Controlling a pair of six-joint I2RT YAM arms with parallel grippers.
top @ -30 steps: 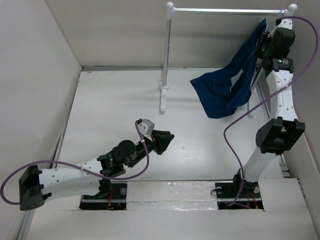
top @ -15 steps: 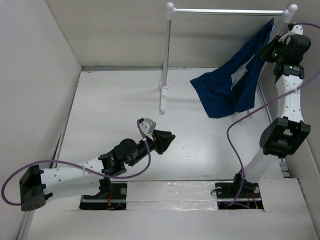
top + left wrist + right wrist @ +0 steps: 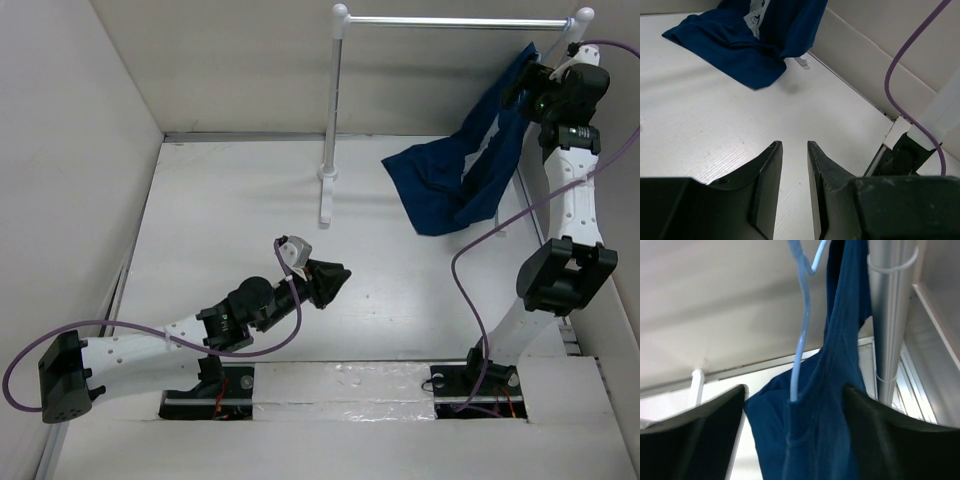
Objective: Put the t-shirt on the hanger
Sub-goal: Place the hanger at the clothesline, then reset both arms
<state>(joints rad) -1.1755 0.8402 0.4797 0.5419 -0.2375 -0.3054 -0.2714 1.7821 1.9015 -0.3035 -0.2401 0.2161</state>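
Note:
The dark navy t-shirt hangs from up by the right end of the rail, and its lower half trails onto the table. In the right wrist view the pale blue wire hanger runs down into the t-shirt's neck opening; its hook leaves the top of the frame. My right gripper is open, with a finger on each side of the hanging cloth and apart from it. My left gripper hovers high over the table with a narrow empty gap, well short of the t-shirt.
The white garment rail spans the back, with one post on a foot mid-table and the other post just right of the shirt. Walls enclose the table on the left, back and right.
My right gripper held the shirt's top by the rail's right end, then opened its jaws and let go. The left arm has not moved.

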